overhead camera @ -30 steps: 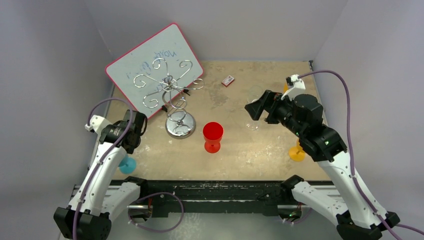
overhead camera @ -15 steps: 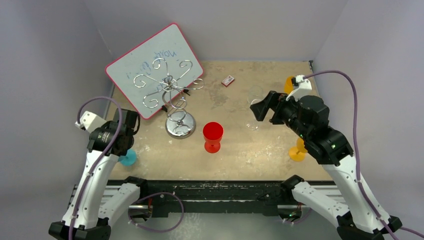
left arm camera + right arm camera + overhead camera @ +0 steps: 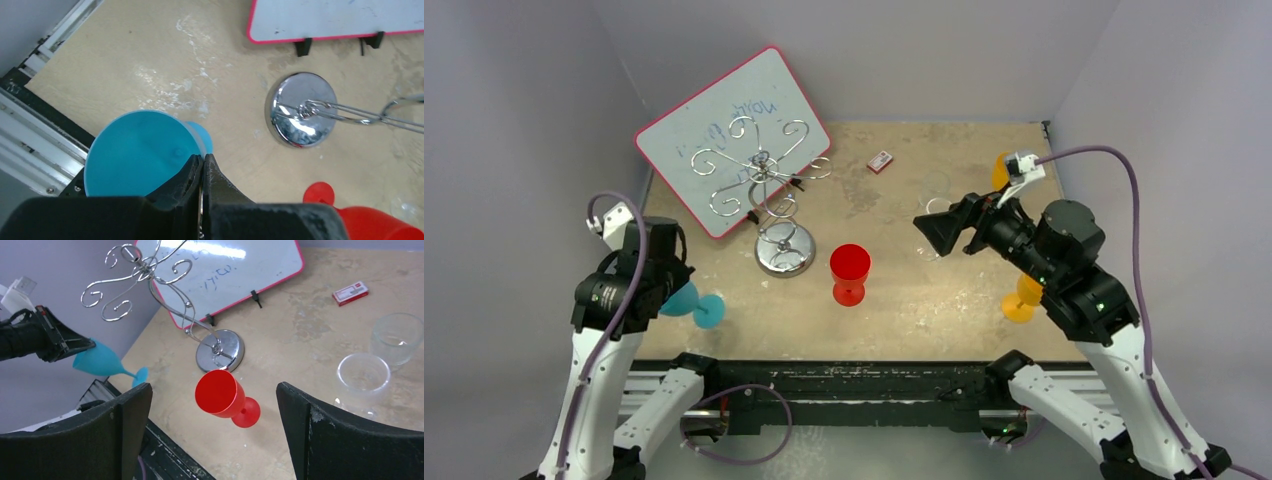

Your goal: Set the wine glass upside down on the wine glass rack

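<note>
A blue wine glass point(image 3: 686, 300) hangs tilted above the table's near left corner, foot pointing right. My left gripper point(image 3: 664, 288) is shut on its rim, and the left wrist view shows the bowl point(image 3: 135, 152) beside the closed gripper point(image 3: 204, 160). The wine glass rack point(image 3: 764, 175), silver wire scrolls on a round shiny base point(image 3: 785, 250), stands further back with no glass on its arms. My right gripper point(image 3: 934, 228) hovers open at centre right, holding nothing. A red wine glass point(image 3: 225, 395) stands upright below its wide jaws.
A pink-framed whiteboard point(image 3: 724, 120) leans behind the rack. Two clear glasses point(image 3: 364, 375) point(image 3: 397, 337) and a small red box point(image 3: 351, 293) sit at the back right. An orange wine glass point(image 3: 1021, 300) stands by the right arm, another orange one point(image 3: 1000, 170) further back.
My left arm has lifted the blue wine glass off the table and tipped it on its side. The right gripper has risen slightly, still open.
</note>
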### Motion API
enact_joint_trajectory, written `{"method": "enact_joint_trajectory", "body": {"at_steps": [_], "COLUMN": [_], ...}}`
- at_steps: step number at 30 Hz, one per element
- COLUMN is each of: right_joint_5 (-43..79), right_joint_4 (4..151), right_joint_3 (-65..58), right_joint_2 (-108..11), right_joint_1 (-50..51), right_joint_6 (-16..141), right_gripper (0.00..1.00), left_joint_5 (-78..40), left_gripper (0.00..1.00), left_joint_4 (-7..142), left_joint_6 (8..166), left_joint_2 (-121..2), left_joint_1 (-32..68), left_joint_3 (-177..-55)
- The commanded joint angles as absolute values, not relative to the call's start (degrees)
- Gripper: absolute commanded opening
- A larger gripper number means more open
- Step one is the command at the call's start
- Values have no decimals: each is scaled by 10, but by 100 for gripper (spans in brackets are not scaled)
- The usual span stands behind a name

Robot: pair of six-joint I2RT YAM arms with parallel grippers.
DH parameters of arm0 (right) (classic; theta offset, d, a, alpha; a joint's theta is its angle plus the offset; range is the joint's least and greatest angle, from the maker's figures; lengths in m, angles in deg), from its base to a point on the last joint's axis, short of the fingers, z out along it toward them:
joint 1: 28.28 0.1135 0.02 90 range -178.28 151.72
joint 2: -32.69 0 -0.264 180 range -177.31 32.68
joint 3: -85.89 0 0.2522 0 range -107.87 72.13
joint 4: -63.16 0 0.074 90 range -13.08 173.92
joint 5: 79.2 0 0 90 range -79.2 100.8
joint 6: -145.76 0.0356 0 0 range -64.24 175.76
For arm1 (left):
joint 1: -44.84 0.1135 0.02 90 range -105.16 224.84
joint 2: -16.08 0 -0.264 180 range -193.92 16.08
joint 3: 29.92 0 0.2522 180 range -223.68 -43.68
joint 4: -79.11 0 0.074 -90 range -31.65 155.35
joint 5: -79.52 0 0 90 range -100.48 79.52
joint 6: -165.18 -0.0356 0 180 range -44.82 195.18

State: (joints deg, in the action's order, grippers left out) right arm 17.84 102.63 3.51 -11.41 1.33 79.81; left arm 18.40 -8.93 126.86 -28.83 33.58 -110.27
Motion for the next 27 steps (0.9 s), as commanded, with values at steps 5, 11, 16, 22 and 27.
{"method": "enact_joint_trajectory", "body": {"at_steps": [5,11,16,22,27], "right_joint_5": [281,283,279,177,188], "right_joint_4": [935,894,838,822,772], "right_joint_3": [81,122,157,149,144], "right_joint_2": [-146,-154,-147,-156,-180], "right_joint_1": [16,29,67,159,235], "right_joint_6": [827,838,842,735,688], "right_gripper": [94,92,91,89,83], "left_joint_5": [23,-140,-191,-263,-283], "left_gripper": [0,0,0,0,0], "left_joint_4": [-70,-18,-21,-7,-4], "left_joint_6": [1153,1132,1118,1108,1112], "left_joint_2": [-271,-260,-256,-251,-249], "left_joint_1": [339,340,339,339,340], "left_joint_3": [-1150,-1106,-1096,-1087,-1092]}}
